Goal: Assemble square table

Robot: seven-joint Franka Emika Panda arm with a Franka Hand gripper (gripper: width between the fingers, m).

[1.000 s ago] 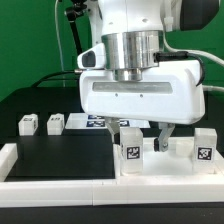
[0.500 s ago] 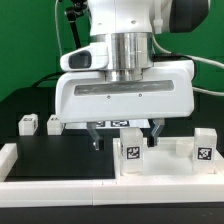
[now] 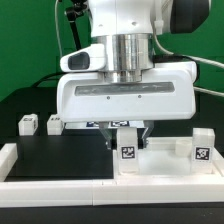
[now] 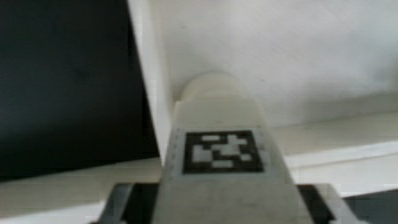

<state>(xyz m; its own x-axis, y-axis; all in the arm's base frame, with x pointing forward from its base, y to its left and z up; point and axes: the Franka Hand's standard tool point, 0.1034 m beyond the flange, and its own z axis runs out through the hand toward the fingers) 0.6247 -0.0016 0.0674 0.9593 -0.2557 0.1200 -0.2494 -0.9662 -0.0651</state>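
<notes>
A white block leg (image 3: 128,150) with a black-and-white tag stands upright at the left corner of the white square slab (image 3: 168,168). My gripper (image 3: 128,140) is lowered over this leg, with one finger on each side and the jaws closed against it. In the wrist view the tagged leg (image 4: 221,150) fills the space between my fingers (image 4: 135,202), with the slab (image 4: 302,70) behind it. A second leg (image 3: 203,147) stands at the slab's right corner. Two loose legs (image 3: 27,124) (image 3: 54,124) sit on the black table at the exterior view's left.
The marker board (image 3: 98,123) lies behind the gripper, mostly hidden by the hand. White border rails run along the front (image 3: 60,186) and the left (image 3: 6,156) of the black work surface (image 3: 60,155).
The fingers, spread wide half a second ago, have closed in on the leg at the slab's left corner. Over the last second the hand shifted to the exterior view's left.
</notes>
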